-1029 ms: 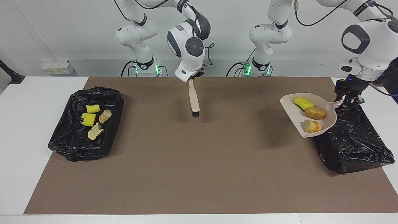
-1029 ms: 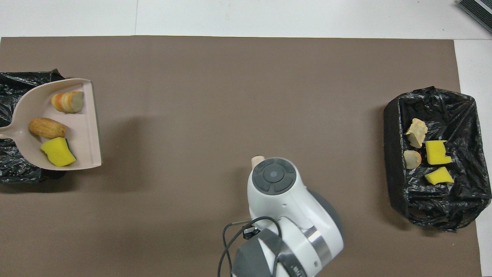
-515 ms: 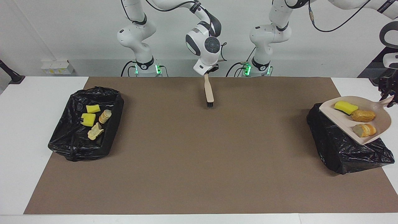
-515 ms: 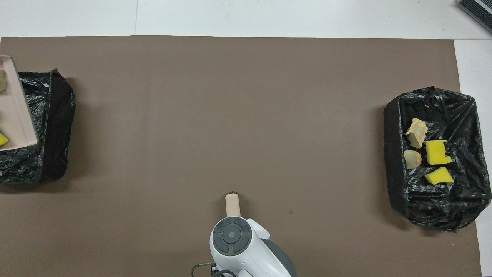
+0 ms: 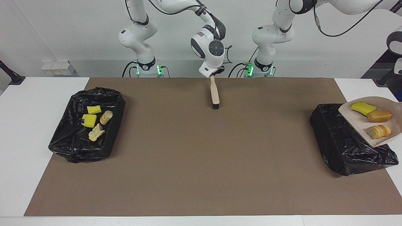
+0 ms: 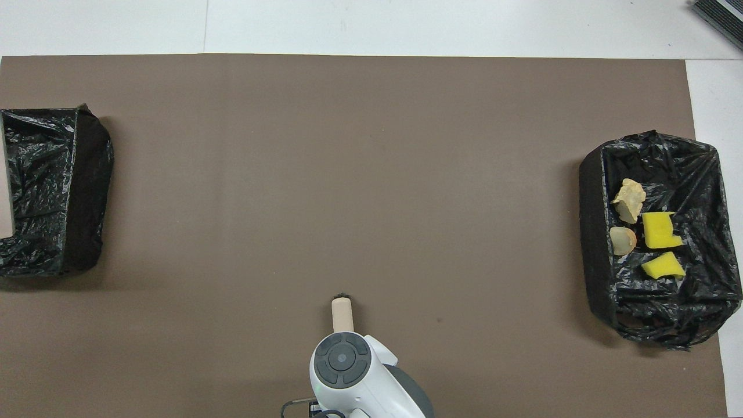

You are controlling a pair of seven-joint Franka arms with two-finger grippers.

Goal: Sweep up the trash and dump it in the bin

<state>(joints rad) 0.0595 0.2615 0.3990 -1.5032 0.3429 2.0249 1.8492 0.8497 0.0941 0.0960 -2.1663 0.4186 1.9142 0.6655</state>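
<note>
The beige dustpan (image 5: pixel 354 121) hangs tilted over the black-lined bin (image 5: pixel 339 141) at the left arm's end. It holds three pieces of trash: a yellow sponge chunk (image 5: pixel 363 108), a brown bread bit (image 5: pixel 379 116) and a sliced bread bit (image 5: pixel 380 131). Its handle and my left gripper are out of view. In the overhead view only a sliver of the dustpan (image 6: pixel 4 197) shows over that bin (image 6: pixel 52 191). My right gripper (image 5: pixel 214 74) is shut on the beige brush (image 5: pixel 214 94), which hangs bristles down over the mat's edge nearest the robots. The brush also shows in the overhead view (image 6: pixel 342 313).
A second black-lined bin (image 5: pixel 72 138) at the right arm's end holds several pieces, among them yellow sponge chunks (image 5: pixel 89 120) and pale bread bits (image 5: pixel 106 117). It also shows in the overhead view (image 6: pixel 592 232). A brown mat (image 5: pixel 201 157) covers the white table.
The left arm has carried the loaded dustpan from the bin's mat-side edge outward over the bin, toward the table's end. The right arm has drawn the brush back toward the robots.
</note>
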